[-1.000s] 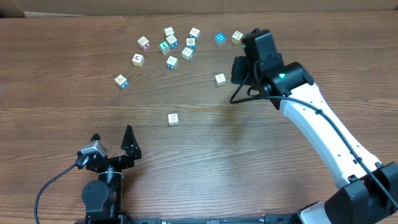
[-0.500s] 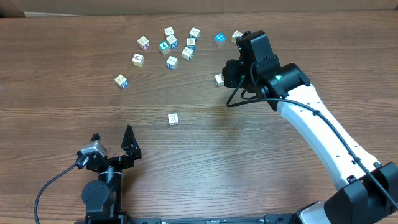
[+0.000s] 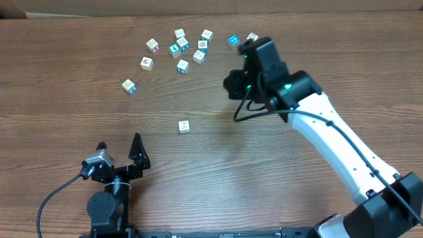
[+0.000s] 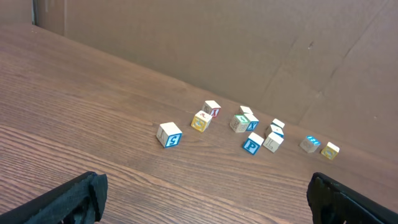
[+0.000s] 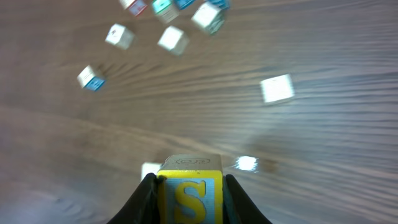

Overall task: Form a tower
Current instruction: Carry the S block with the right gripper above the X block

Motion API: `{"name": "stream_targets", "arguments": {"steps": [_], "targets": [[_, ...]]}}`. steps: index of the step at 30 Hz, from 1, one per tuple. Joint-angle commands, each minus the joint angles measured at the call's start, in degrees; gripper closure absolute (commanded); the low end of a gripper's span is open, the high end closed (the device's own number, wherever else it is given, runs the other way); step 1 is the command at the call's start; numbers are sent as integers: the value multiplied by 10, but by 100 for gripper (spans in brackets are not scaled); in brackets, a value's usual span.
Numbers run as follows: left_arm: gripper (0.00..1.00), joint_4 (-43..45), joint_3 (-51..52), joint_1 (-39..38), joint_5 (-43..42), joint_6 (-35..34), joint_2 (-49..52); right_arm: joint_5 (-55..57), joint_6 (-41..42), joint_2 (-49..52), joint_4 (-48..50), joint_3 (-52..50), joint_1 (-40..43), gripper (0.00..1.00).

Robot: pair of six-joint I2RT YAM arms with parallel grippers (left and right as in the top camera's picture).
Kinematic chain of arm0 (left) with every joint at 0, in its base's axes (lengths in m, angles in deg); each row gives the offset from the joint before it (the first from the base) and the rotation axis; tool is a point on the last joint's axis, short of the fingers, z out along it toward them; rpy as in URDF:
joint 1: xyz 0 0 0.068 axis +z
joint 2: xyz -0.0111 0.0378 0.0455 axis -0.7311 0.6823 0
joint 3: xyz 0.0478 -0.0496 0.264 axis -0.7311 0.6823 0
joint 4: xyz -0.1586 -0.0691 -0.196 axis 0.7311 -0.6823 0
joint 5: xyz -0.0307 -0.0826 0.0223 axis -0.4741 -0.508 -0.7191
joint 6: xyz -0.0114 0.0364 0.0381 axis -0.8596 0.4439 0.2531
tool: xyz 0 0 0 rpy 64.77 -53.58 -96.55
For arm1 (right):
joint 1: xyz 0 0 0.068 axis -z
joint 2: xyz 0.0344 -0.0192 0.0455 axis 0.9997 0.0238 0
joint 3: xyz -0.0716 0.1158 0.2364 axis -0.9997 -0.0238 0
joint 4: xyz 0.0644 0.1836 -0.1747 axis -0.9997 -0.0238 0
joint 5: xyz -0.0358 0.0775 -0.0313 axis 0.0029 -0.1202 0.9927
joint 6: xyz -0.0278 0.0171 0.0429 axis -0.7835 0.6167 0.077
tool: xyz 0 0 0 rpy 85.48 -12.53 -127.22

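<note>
Jaws of the right gripper (image 5: 189, 198) pinch a pale wooden S-cube (image 5: 188, 179), yellow-faced; left gripper (image 3: 119, 147) gapes wide. If set off-centre on the lone whitish block (image 3: 184, 126), it may tumble.

A dark brown wood-grain table top (image 3: 66, 106) fills nearly every view, its grain running from side to side in long streaks. Along its far edge stands a plain brown cardboard panel (image 4: 217, 43), creased with a few diagonal fold lines, closing off the room behind. Light falls evenly and softly, and shadows on the wood are faint.
</note>
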Motion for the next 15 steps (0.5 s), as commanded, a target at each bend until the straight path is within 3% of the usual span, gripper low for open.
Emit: {"name": "stream_targets", "arguments": {"steps": [1, 15], "targets": [[1, 1, 2, -2, -3, -4, -4, 28, 29, -7, 3, 0, -40, 96], [0, 1, 2, -2, -3, -4, -4, 129, 92, 69, 32, 0, -150, 96]]}}
